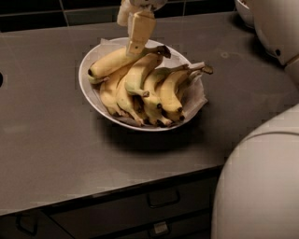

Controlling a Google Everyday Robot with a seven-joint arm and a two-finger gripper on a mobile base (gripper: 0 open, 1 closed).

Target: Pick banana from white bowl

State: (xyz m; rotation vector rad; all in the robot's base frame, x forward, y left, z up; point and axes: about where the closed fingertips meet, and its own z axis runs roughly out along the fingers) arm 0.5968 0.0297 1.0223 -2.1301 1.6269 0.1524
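pale hand (132, 46) at banana (112, 63), bunched bananas (154, 91) crowding beside it in white bowl (82, 77).

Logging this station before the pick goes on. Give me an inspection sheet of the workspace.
Surface: dark grey counter, flat.
Job's things: banana lies topmost in the white bowl.
Clutter: bunch of shorter bananas and paper lining in the same bowl.
Gripper: gripper down over the banana's middle; contact cannot be told.
Cables: nothing seen.
Surroundings: drawers below the counter; robot's white body at right; dark tiled wall behind.
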